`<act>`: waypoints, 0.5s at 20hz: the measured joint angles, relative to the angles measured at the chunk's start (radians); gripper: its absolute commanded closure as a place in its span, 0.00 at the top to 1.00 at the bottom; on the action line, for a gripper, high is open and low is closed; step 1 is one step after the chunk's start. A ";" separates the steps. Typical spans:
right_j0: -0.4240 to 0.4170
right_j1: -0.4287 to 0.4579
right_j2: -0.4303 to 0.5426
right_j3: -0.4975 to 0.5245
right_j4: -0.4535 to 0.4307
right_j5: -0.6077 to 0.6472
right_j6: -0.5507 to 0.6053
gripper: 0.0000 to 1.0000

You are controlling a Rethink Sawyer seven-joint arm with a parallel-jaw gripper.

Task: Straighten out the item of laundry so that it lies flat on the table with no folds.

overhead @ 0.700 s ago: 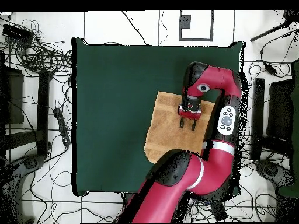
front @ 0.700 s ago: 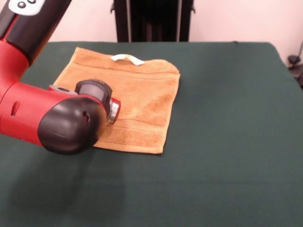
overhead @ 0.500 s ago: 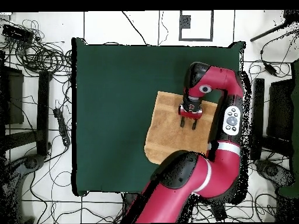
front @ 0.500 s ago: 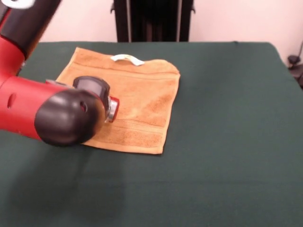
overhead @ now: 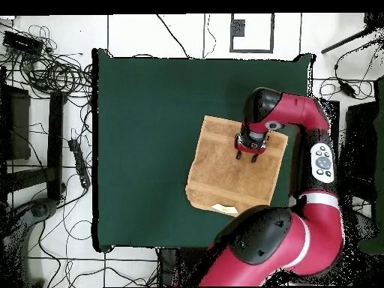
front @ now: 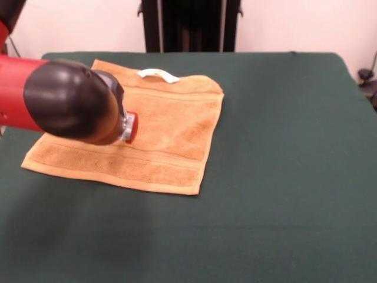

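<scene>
Hovering my gripper over the towel, fingers apart, holding nothing as far as the overhead view shows. In the front view my arm's black elbow hides the fingers and part of the cloth. The towel lies near one end of the table, mostly spread, white tag at its far edge. Step looks like checking flatness; next likely calls for smoothing any leftover fold. Can't tell whether it's doubled over.

The orange-tan towel is lying spread flat on the green table, toward one side, its band stripes showing near both ends and its small white tag curling up at the edge.
</scene>
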 measured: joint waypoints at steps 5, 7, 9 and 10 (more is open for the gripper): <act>-0.002 -0.020 -0.013 0.024 0.004 -0.049 0.000 1.00; 0.000 -0.018 -0.014 0.019 0.003 -0.050 0.000 1.00; 0.003 -0.013 -0.014 0.010 0.002 -0.049 0.000 1.00; 0.003 -0.013 -0.014 0.009 0.002 -0.049 0.000 1.00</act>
